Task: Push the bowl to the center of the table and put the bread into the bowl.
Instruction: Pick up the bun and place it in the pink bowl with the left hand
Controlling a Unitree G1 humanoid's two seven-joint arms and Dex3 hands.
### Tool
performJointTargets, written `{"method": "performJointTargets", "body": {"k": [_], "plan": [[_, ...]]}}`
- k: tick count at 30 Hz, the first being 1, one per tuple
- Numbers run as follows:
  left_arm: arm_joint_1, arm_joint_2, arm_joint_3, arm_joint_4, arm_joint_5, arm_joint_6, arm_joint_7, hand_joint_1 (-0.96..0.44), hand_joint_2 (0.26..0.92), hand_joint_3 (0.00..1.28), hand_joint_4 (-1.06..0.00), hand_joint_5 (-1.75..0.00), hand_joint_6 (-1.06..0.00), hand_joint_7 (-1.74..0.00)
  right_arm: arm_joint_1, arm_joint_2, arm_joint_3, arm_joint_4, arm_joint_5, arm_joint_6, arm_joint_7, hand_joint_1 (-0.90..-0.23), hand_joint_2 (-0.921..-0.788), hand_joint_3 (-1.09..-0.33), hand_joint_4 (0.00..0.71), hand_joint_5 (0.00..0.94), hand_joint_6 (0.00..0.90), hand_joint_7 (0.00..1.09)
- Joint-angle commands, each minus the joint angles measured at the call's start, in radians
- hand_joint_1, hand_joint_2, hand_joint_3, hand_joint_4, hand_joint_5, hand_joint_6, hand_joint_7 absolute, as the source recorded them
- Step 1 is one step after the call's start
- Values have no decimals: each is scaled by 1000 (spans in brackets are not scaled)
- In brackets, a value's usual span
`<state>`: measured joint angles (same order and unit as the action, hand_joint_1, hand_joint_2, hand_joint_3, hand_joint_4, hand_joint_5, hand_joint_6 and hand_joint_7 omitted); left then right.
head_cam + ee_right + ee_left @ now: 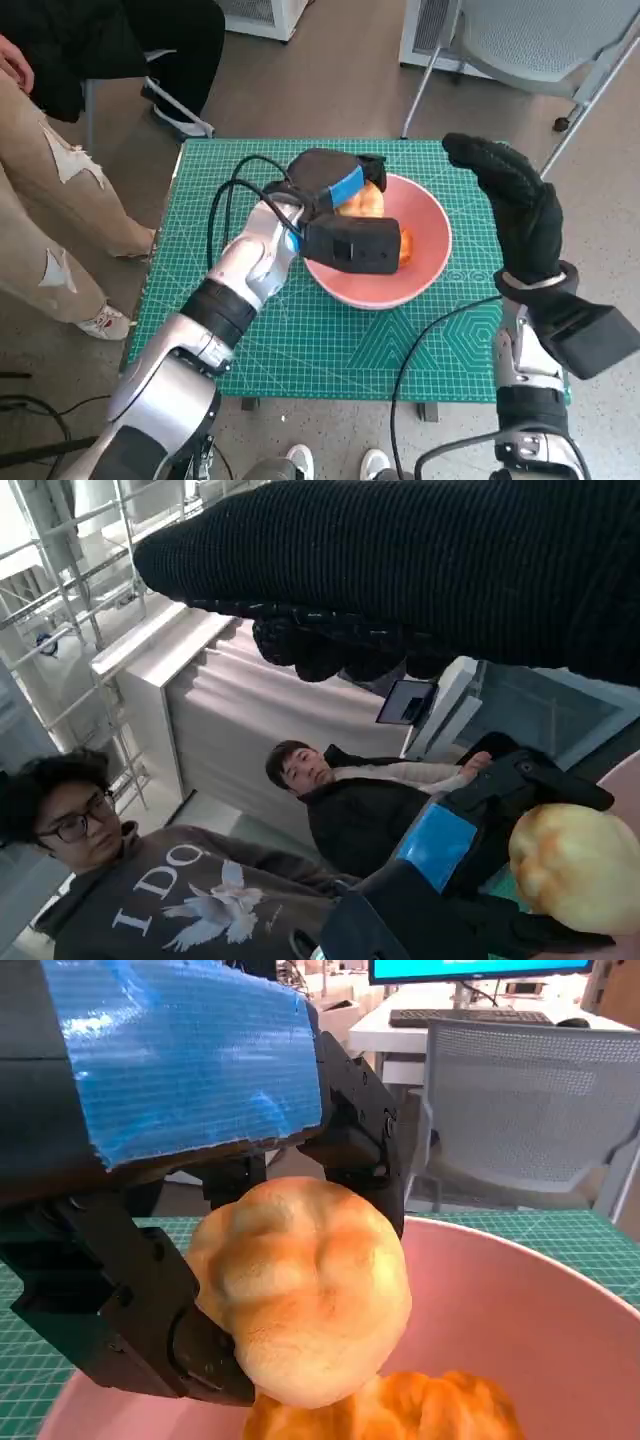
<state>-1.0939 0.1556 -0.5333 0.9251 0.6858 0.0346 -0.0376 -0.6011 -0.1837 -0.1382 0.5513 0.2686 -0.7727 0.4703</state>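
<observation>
Left hand (335, 185) grips a pale bread roll (305, 1290) over the pink bowl (425, 235), near the table's (330, 340) far edge. A second, darker roll (400, 1410) lies inside. Right hand (515, 205) raised over the right edge, fingers loosely extended, holding nothing.

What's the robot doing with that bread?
The robot's left hand is holding a bread roll over the pink bowl, which sits on the green mat near the middle of the table. Another piece of bread already lies in the bowl, right under the roll. The gloved right hand is raised beside the bowl, holding nothing. People are sitting nearby.
</observation>
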Motion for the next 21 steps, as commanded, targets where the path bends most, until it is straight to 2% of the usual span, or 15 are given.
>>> {"method": "performJointTargets", "body": {"k": [1, 3, 5, 6, 7, 8, 9, 10, 11, 12, 13, 15, 21], "plan": [[-28, -5, 0, 22, 5, -10, 11, 2, 811, 334, -624, -1343, -557, -1188, 25, -4, -3, 5, -14, 4, -8, -666, -921, -780, 220, 5, -1, 508], [-29, -5, 4, 28, -1, -14, 5, 1, 812, 324, -632, -1347, -574, -1155, 25, -3, -2, 4, -16, 5, -10, -666, -921, -779, 220, 5, -1, 508], [-27, -6, 13, 28, -15, -14, -17, 2, 850, 244, -655, -1340, -578, -1106, 24, -2, -2, 2, -17, 6, -12, -666, -921, -779, 220, 4, -1, 508], [-25, -6, 18, 27, -23, -13, -30, 78, 843, 247, -664, -1321, -540, -1011, 24, -2, -2, 1, -17, 6, -12, -666, -921, -778, 220, 4, -1, 508], [-24, -6, 24, 26, -34, -11, -49, 187, 827, 258, -680, -1290, -509, -827, 25, -1, -1, -1, -17, 7, -13, -666, -921, -778, 220, 4, -1, 508], [-23, -7, 29, 26, -42, -9, -62, 251, 861, 204, -663, -1285, -434, -659, 25, 0, 0, -2, -18, 7, -14, -665, -921, -778, 220, 4, -1, 508], [-20, -5, 32, 24, -51, -8, -78, 273, 873, 186, -657, -1284, -414, -589, 25, 0, 1, -3, -18, 8, -16, -665, -921, -778, 220, 4, -1, 508], [-17, -3, 35, 21, -57, -7, -89, 161, 829, 154, -492, -934, -351, -452, 26, 1, 1, -5, -19, 8, -17, -665, -921, -778, 219, 4, -1, 508], [-13, -1, 37, 18, -60, -4, -103, 85, 802, 134, -428, -626, -323, -338, 25, 2, 2, -4, -19, 8, -18, -664, -921, -779, 219, 4, -1, 508], [-11, 0, 38, 16, -62, -1, -112, -6, 780, 117, -291, -401, -278, -242, 25, 2, 2, -4, -19, 8, -19, -664, -921, -779, 219, 4, -1, 507], [-10, 0, 37, 15, -62, 6, -123, -39, 773, 110, -242, -320, -262, -208, 24, 3, 3, -3, -20, 8, -19, -664, -921, -779, 219, 4, -1, 507], [-11, 0, 34, 14, -61, 15, -136, -192, 758, 92, -99, -131, -199, -111, 23, 4, 3, -1, -20, 7, -20, -663, -921, -780, 219, 3, -1, 507], [-9, 7, 25, 3, -53, 8, -155, -435, 768, 76, -12, -17, -132, -34, 22, 8, 6, 1, -23, 5, -26, -661, -921, -781, 219, 3, -1, 506]]}}
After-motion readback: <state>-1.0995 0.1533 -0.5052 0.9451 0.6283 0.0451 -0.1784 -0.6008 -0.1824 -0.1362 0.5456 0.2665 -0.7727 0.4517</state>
